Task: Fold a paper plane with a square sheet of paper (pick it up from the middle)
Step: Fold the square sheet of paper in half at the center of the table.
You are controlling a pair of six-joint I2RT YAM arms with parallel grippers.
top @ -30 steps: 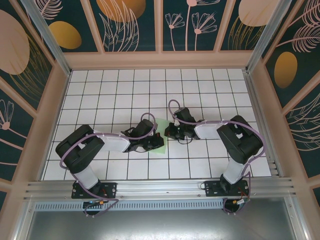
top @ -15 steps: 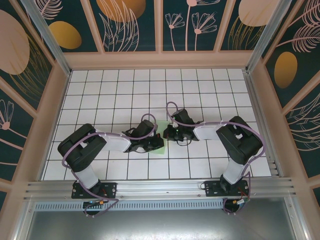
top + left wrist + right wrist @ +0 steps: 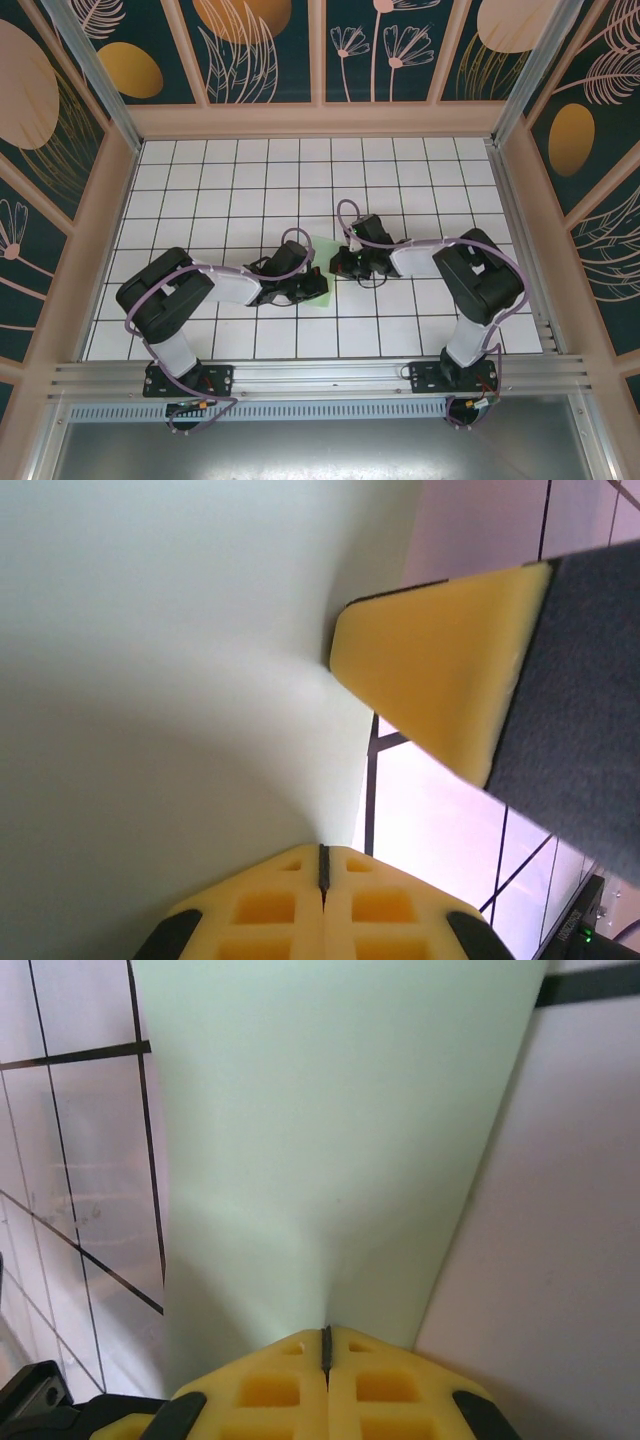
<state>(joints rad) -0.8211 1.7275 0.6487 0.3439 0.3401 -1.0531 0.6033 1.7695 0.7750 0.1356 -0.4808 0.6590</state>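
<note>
The paper lies mid-counter, directly between the two wrists, and both sets of jaws meet it head-on from opposite sides: the left jaws come in from the left and the right jaws from the right, their tips close together over the sheet. From overhead most of it is hidden under the wrists. What shows is a pale corner on the far side and another strip on the near side, so we judge that its long axis runs far-to-near, across the line joining the arms. In the left wrist view the jaws are pressed together with the paper drawn up into the seam, so they are clamped on it, and a right pad touches the sheet's edge just beside them. In the right wrist view the jaws are likewise closed on the paper, which spreads away from them as a flat band with bare counter on either side. Neither arm is nearer, since both hold it. We judge that any lift or fold must move the two together, or the sheet could tear. Open counter lies all around, with the walls well apart.
</note>
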